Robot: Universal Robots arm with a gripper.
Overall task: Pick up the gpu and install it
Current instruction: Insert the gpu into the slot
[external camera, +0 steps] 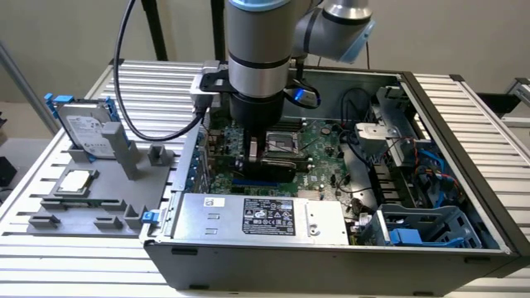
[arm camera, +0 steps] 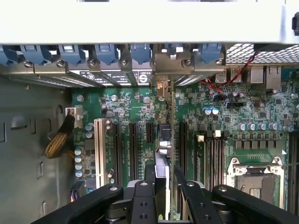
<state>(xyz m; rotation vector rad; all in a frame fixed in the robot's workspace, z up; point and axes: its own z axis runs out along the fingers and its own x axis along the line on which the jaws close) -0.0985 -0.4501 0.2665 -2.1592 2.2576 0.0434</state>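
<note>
Exterior view: a slatted metal bench (external camera: 83, 267) carries an open computer case (external camera: 463, 112) lying on its side. The arm (external camera: 258, 49) reaches straight down into it. A grey power supply (external camera: 257, 217) with a black label lies along the near wall of the case. The green motherboard (external camera: 319, 146) covers the floor behind it, and the gripper (external camera: 267, 155) hangs low over the board, just beside the processor socket (external camera: 282, 141). On the exterior view's left, outside the case, a grey tray (external camera: 108, 186) holds a silver hard drive (external camera: 83, 127) with blue tabs, standing on edge. A small square silver chip (external camera: 73, 181) lies flat on the tray nearer the front.

In the wrist view the gpu (arm camera: 171, 116) stands edge-on above the motherboard, between two long black slots. Its grey bracket (arm camera: 162, 70) sits up against the row of blue-tabbed slot covers at the case's rear wall. The black fingers (arm camera: 150, 176) are clamped on the card's near end, one on each face. Whether its lower edge is seated in a slot cannot be told.
</note>
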